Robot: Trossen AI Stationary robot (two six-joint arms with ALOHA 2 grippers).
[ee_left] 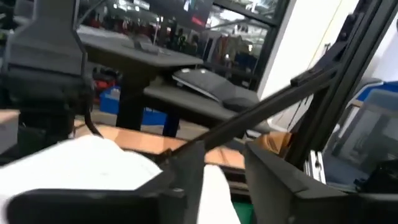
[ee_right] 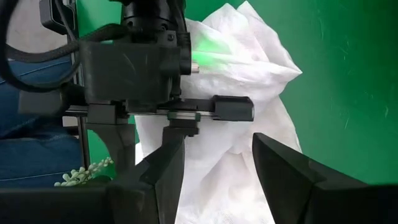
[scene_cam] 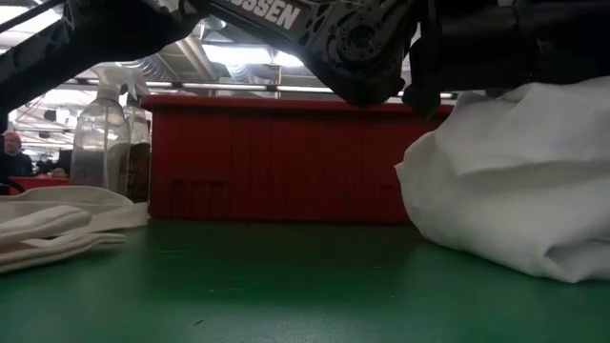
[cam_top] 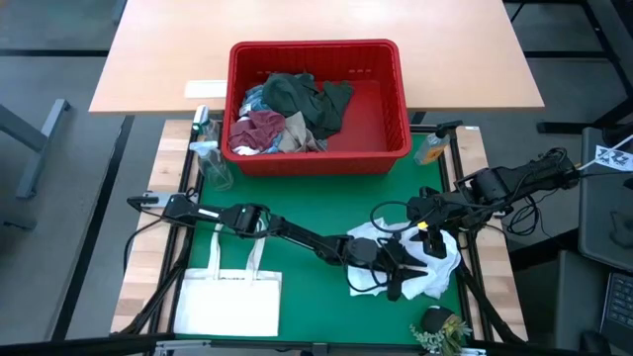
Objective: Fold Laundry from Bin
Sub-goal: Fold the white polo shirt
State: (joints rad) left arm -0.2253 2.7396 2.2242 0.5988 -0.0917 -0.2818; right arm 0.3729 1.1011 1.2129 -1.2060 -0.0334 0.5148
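White garment [cam_top: 435, 259] between both grippers

Both arms meet over a crumpled white garment [cam_top: 420, 259] on the green mat [cam_top: 307, 213]; behind it the red bin [cam_top: 401, 119] holds dark green and maroon cloth.
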